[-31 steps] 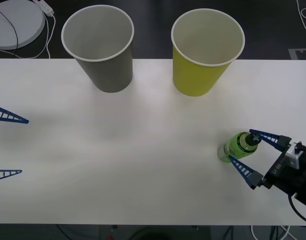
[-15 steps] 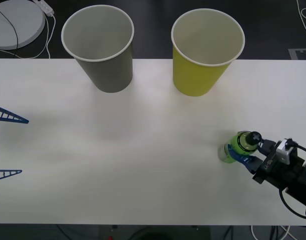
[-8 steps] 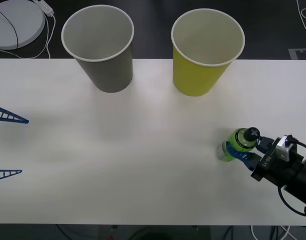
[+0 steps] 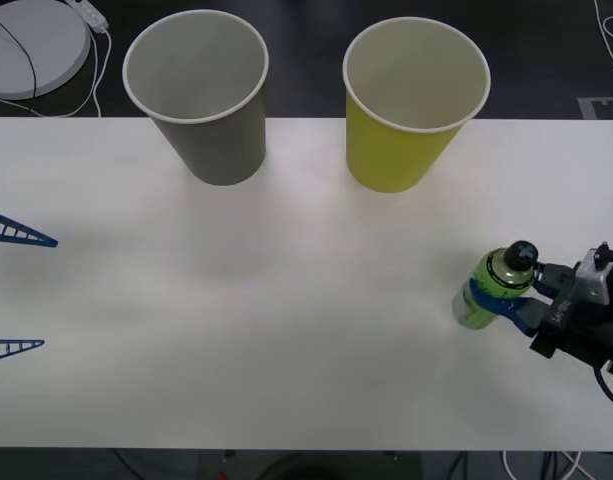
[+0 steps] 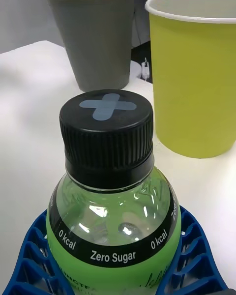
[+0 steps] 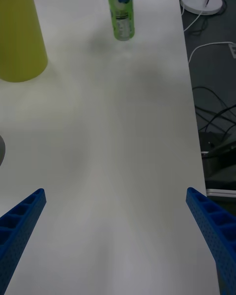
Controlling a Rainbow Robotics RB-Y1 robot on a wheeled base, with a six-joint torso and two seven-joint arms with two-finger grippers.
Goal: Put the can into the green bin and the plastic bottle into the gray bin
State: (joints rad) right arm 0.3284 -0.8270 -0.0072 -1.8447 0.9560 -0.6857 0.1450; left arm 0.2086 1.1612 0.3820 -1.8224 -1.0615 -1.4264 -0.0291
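i have the right tool [image 4: 508, 296] closed around the plastic bottle [image 4: 493, 287] out at about four o'clock on the worktop [image 4: 286, 300], its blue ribbed fingers [image 5: 194, 248] wrapped on the upper body just under the shoulder, below the black cap [image 5: 106, 128]. in the front view the bottle looks a little tilted and i cannot tell whether its base is touching the worktop or is just off it. the left tool [image 4: 11, 290] is parked at nine o'clock, spread wide with nothing between its fingers.

the bottle reads as a small rigid plastic one with no liquid visible behind the neck, so i judge it fairly light for its size. the wall is smooth and the label glossy, so i expect it to be slippery, and it may swing or slide down between the fingers if i accelerate hard. the grip sits high; the ribbed fingers curving round it should help, but a hold nearer the middle of the body would carry it steadier. it is not fragile, though squeezing too hard could dent the wall.

the gray bin [image 4: 201, 90] stands at eleven o'clock, the green bin [image 4: 411, 100] at one o'clock, well apart from the bottle. both look like light paper cups, so i judge a knock on a rim would tip one
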